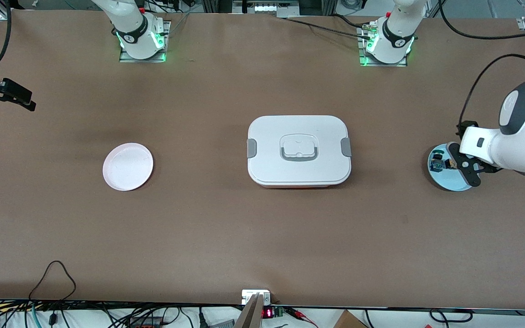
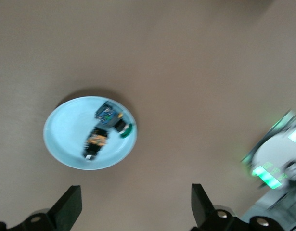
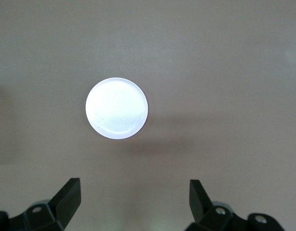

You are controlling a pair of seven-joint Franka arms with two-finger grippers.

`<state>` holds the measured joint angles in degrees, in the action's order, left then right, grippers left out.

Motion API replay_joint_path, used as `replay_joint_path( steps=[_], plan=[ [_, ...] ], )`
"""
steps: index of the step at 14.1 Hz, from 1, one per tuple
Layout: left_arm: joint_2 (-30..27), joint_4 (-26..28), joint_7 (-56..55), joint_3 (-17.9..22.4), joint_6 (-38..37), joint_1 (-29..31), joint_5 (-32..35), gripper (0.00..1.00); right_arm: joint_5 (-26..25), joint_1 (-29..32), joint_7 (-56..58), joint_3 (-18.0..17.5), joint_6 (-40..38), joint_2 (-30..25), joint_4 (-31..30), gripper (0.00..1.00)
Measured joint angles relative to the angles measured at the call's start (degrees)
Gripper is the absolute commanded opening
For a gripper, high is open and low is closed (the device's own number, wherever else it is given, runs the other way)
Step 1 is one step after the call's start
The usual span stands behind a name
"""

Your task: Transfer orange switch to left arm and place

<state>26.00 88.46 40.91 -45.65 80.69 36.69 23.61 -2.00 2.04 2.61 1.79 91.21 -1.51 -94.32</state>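
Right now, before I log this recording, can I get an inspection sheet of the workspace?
Surface: brown table, bare between items.
Job's things: orange switch lies on the blue plate; white box mid-table, lid shut.
Clutter: blue-and-green switch on the same plate; white plate toward the right arm's end.
Claws: left claw open over the blue plate; right claw open, above the white plate.
Cables: black loop at the table's near edge.
Surroundings: arm mounts at the far edge; cables and electronics past the near edge.

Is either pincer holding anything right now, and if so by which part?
Nothing is held. The left pincer hangs open over the blue plate carrying the orange switch; the right pincer is open above the white plate.
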Motion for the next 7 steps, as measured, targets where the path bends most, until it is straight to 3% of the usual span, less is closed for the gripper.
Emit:
replay_joint_path(
  steps=[2,4,5,7],
  plan=[
    [-0.03,-3.41,-11.47,-2.6,-4.06,-1.38,-3.17,1.0,0.05,0.0,0.0,0.0,0.0,0.0,0.06,1.0],
    [-0.57,-6.51,-21.84,-2.42,-6.2,-5.62,-5.16,1.0,0.07,0.0,0.0,0.0,-0.01,0.0,0.11,1.0],
    [-1.81,-7.47,-25.65,0.35,-6.05,-9.1,-6.29,1.0,0.08,0.0,0.0,0.0,-0.01,0.0,0.16,1.0],
    [-6.46,-8.06,-28.99,11.65,-2.5,-18.02,-11.75,1.0,0.1,0.0,0.0,0.0,-0.03,0.0,0.24,1.0]
  ],
)
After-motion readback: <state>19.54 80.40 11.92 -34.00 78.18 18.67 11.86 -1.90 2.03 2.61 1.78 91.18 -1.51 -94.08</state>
